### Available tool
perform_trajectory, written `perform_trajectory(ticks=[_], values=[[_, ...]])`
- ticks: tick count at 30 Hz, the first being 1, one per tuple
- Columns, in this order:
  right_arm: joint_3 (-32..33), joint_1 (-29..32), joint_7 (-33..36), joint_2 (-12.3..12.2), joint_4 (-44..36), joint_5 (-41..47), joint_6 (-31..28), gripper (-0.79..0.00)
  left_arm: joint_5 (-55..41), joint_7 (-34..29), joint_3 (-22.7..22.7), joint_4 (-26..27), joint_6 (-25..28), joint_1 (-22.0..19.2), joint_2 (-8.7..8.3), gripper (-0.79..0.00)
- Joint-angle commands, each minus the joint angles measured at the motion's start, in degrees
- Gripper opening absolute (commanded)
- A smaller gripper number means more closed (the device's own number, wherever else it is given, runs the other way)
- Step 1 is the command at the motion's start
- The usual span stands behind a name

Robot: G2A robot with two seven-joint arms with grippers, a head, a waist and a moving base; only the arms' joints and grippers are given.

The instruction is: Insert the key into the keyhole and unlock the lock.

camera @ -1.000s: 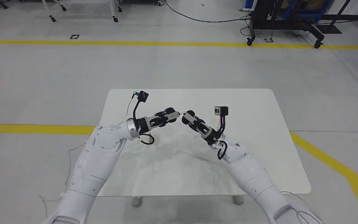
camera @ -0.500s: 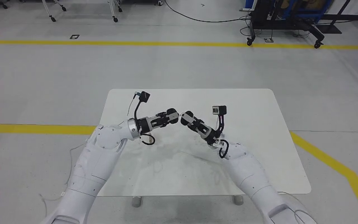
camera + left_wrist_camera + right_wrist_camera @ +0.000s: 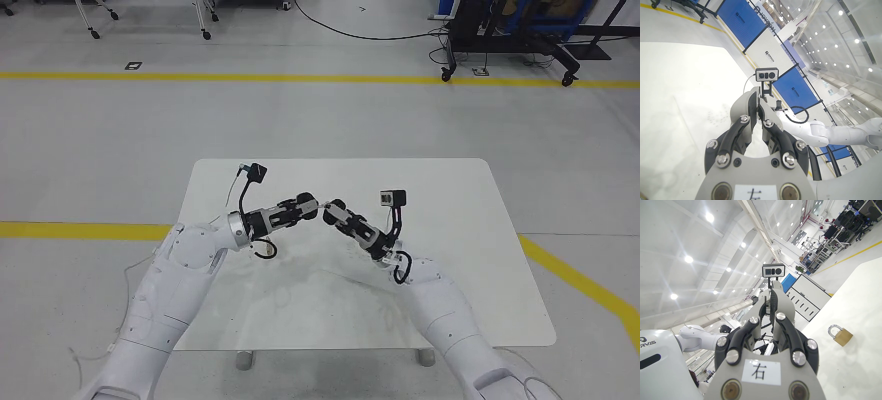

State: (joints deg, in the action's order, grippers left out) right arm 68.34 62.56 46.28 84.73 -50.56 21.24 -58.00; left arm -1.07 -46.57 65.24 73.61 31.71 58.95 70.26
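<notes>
From above, the left gripper [image 3: 312, 206] and right gripper [image 3: 328, 207] sit tip to tip over the middle of the white surface [image 3: 455, 200]. The left wrist view shows its fingers [image 3: 752, 106] drawn together. The right wrist view shows that gripper's fingers likewise together, with the brass padlock [image 3: 840, 336] lying on the surface.
</notes>
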Motion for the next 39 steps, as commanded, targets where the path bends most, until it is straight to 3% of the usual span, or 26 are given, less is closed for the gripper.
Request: perform_trajectory(ticks=[1,9,18,20,24,28,31,35,39], values=[[0.71,0.33,0.0,0.06,-0.49,-0.18,0.0,0.0,-0.17,0.27,-0.03,0.06,0.04,0.02,-0.03,-0.785],[2.37,0.95,-0.03,0.28,-0.51,0.2,0.0,0.0,-3.6,3.56,1.06,-1.01,-1.5,0.33,-0.09,-0.785],[2.37,0.95,-0.03,0.28,-0.51,0.2,0.0,0.0,-1.43,3.39,0.47,0.53,-1.45,0.78,-0.15,-0.785],[2.52,0.8,0.4,-0.16,-1.35,-3.63,1.89,0.0,-2.69,2.15,0.15,1.04,-2.6,1.34,-0.19,-0.785],[5.67,0.91,10.43,-3.01,-4.9,-8.17,10.44,0.0,-11.16,-9.3,-0.15,-0.83,-5.12,-0.01,-0.49,-0.785],[10.7,4.4,18.65,-6.08,-11.47,-4.73,18.65,0.0,-14.12,-19.77,-1.57,-2.59,-6.05,-2.19,-0.71,-0.785],[11.86,6.86,24.17,-7.93,-16.53,-3.32,24.16,-0.043,-15.19,-24.38,-3.51,-3.67,-6.61,-3.27,-0.56,-0.785],[11.47,8.76,26.5,-9.37,-19.22,0.28,26.49,-0.36,-17.02,-25.53,-4.99,-5.6,-6.86,-4.65,-0.21,-0.785],[8.58,7.85,25.23,-9.84,-16.93,0.21,25.23,-0.44,-16.94,-25.38,-6.08,-6.61,-6.32,-5.55,0.01,-0.785]])
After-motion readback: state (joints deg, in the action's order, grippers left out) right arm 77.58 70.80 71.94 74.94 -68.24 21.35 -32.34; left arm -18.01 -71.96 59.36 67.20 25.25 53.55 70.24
